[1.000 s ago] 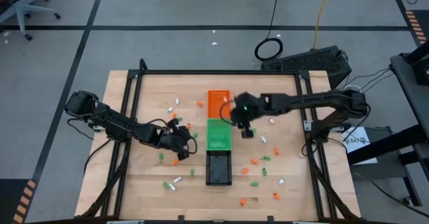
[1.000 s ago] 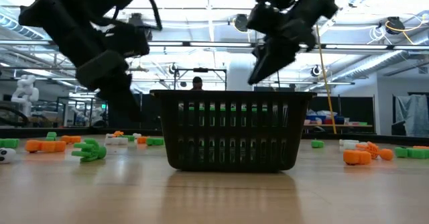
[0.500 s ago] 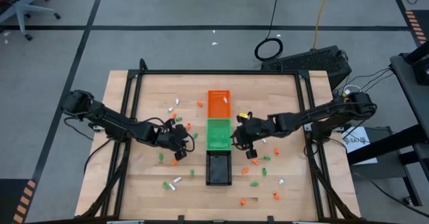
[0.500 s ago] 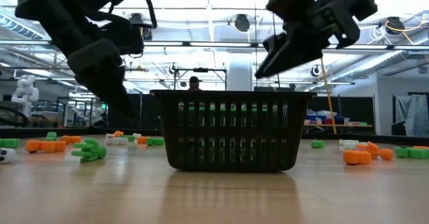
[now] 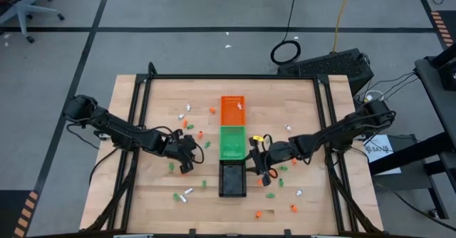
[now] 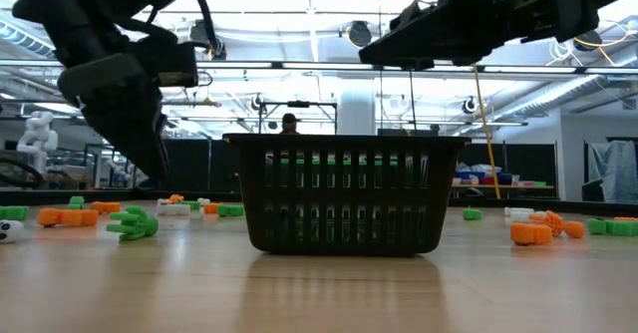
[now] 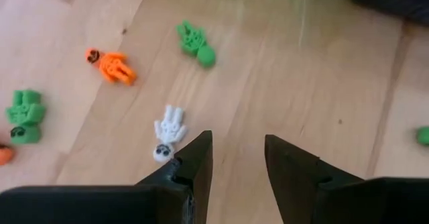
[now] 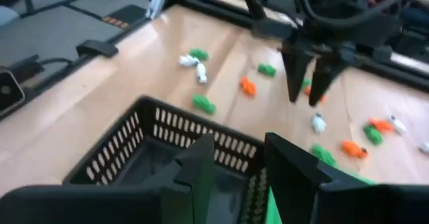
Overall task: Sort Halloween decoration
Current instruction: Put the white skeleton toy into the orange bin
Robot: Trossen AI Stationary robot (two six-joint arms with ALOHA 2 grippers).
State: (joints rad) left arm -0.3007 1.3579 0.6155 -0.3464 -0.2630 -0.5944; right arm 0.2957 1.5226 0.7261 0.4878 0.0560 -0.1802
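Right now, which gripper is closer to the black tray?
Right. The right gripper sits at the black tray on its right edge, jaws open over its rim. The left gripper is off to the tray's left, above bare wood among trinkets.

Three trays (image 5: 232, 144) stand in a line down the middle of the table (image 5: 142, 195), end to end from near the far edge toward the near edge. Trinkets (image 5: 187, 193) lie scattered on both sides of the line. The left gripper (image 5: 187, 164) is left of the trays, the right gripper (image 5: 255, 162) just right of the nearest tray.
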